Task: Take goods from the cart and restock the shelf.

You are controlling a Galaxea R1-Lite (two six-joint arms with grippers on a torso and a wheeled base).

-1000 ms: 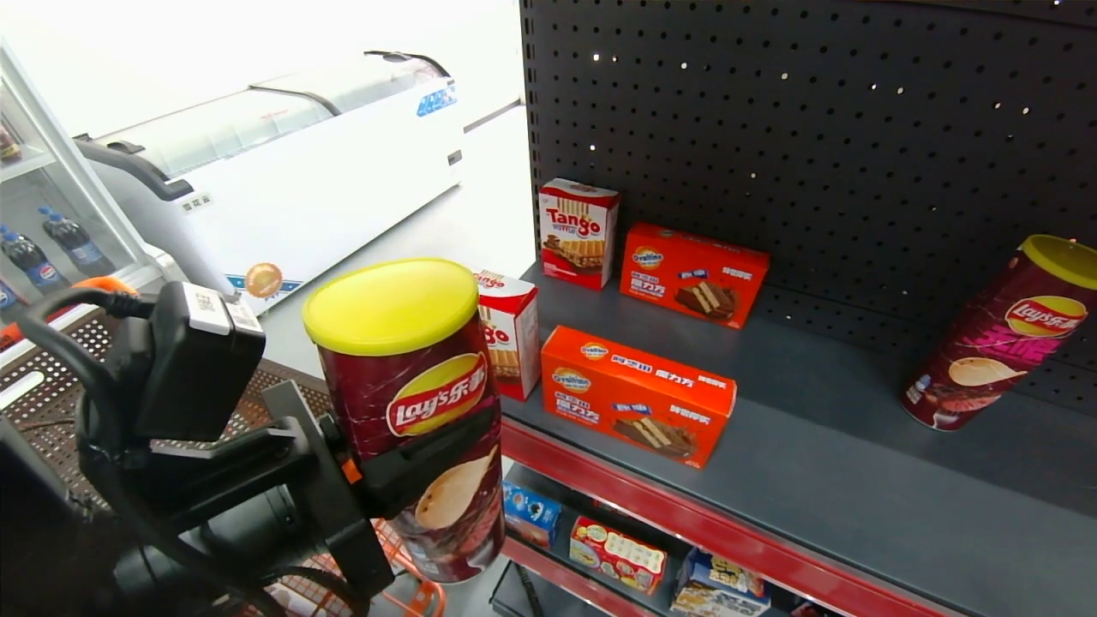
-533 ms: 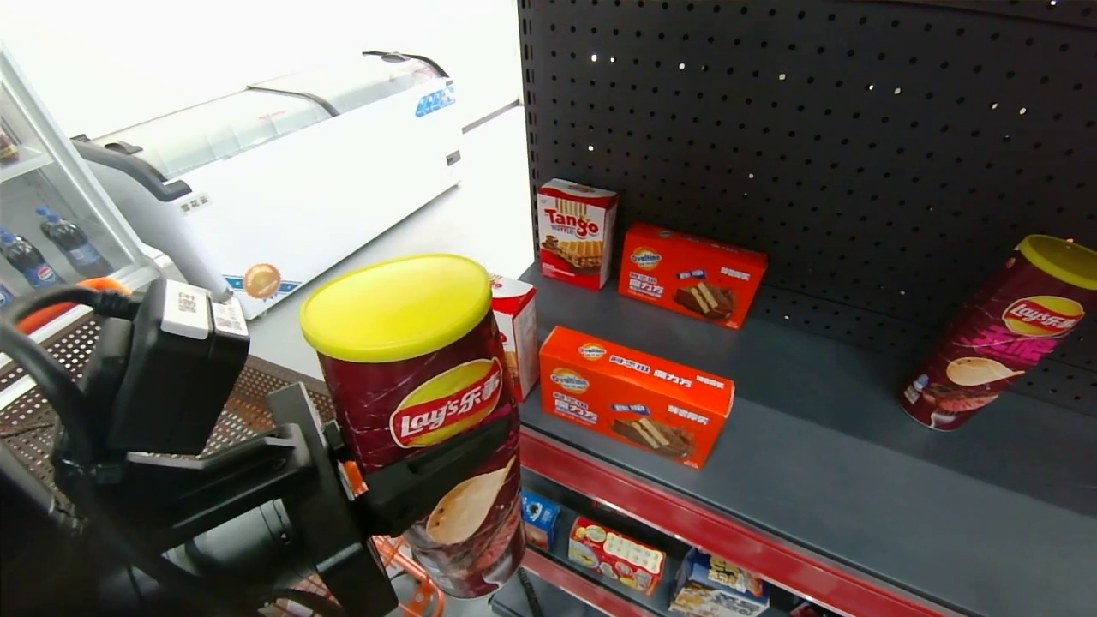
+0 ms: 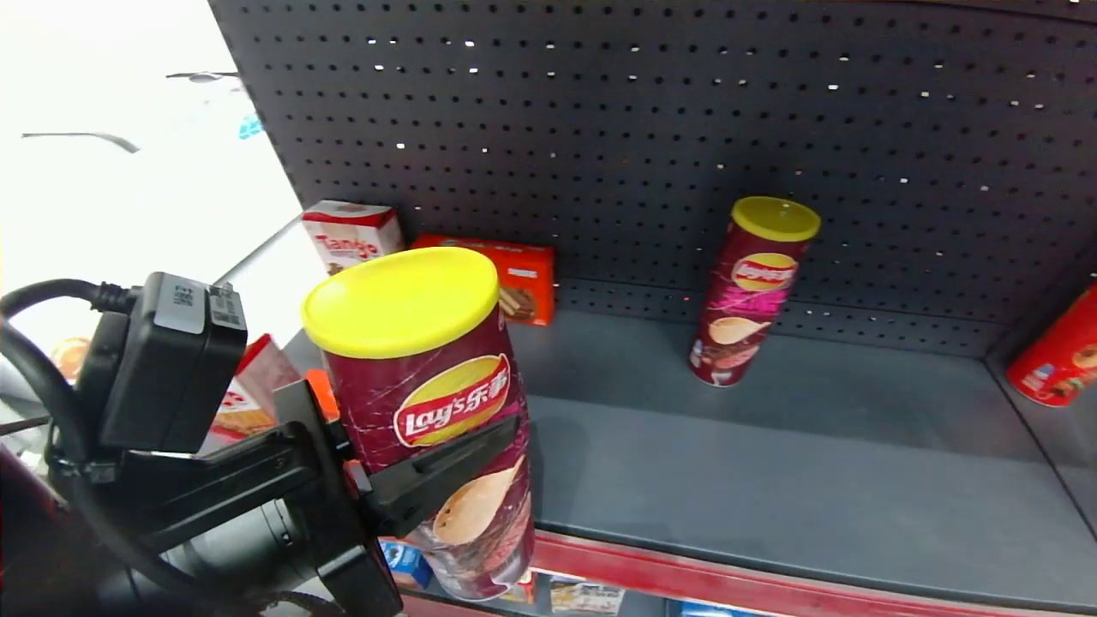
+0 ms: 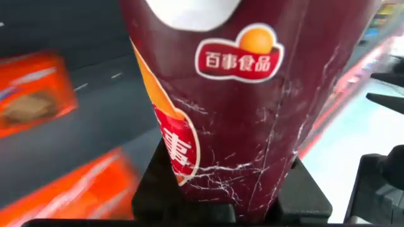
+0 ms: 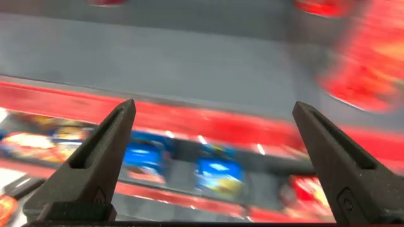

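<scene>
Chip can [image 3: 411, 360], where is it? (A)
Lower left of the head frame, upright, yellow lid on top, maroon body. It hangs in the air in front of the shelf [image 3: 771, 463], and its bottom end overlaps the red front edge [image 3: 728, 583]. Not resting on the board. (B)
What holds it? (A)
Left gripper [image 3: 454, 463], clenched around the can's middle. One black finger [image 3: 428, 476] crosses the front of the label slantwise. In the left wrist view the can [image 4: 252, 107] rises straight out of the gripper [image 4: 230, 195], with the black jaw hugging its middle. (B)
Right gripper? (A)
Right gripper [image 5: 214, 157] has its fingers [image 5: 95, 170] spread wide, nothing between them. Past them, blurred: grey board, red strip, coloured packs on a lower level. (B)
Stock on the shelf? (A)
A second can [image 3: 750, 296], same kind, stands right of centre in the head frame, close to the pegboard [image 3: 600, 128], leaning a little, well apart from the held one. An orange box [image 3: 523, 278] sits at the back, just above the held can's lid in frame. A white box [image 3: 351, 236] stands to the left of the orange one. A red can [image 3: 1058, 356] is cut off at the right edge, tilted. (B)
Is the second can touching the pegboard? (A)
Cannot tell. (B)
</scene>
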